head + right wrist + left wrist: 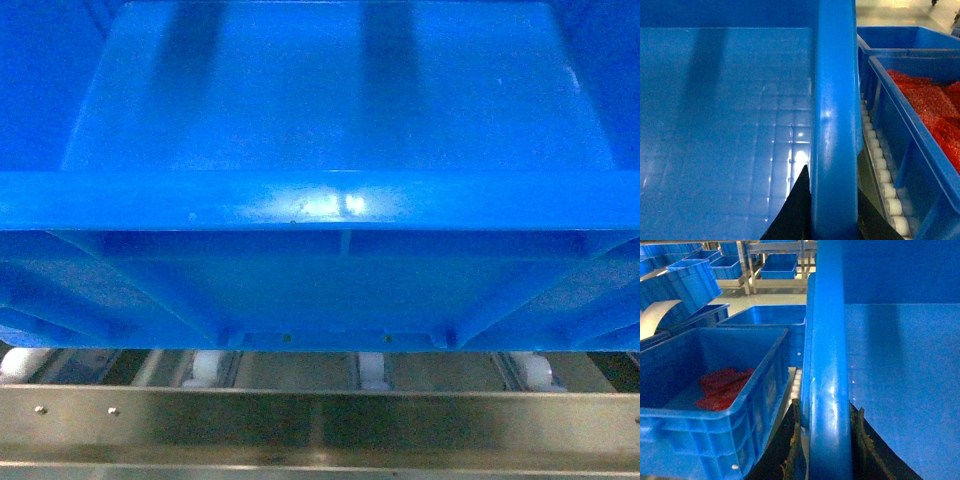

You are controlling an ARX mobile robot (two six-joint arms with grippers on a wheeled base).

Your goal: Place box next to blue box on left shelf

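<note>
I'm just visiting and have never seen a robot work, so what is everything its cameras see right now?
box: one, bright blue, empty, filling the head view, held above the left shelf.
left shelf: one, grey metal rail with white rollers, under the box.
crate with red contents, left side: one, blue, beside the box.
crate with red contents, right side: one, blue, beside the box.
far crates: several, blue, on racks behind.
left gripper: black jaws astride the box's rim.
right gripper: black jaws astride the opposite rim.

The box (330, 200) overruns both head-view sides; its wall hides each tool's (826, 440) fingertips; red contents (935, 110) perhaps bags, blurred.
</note>
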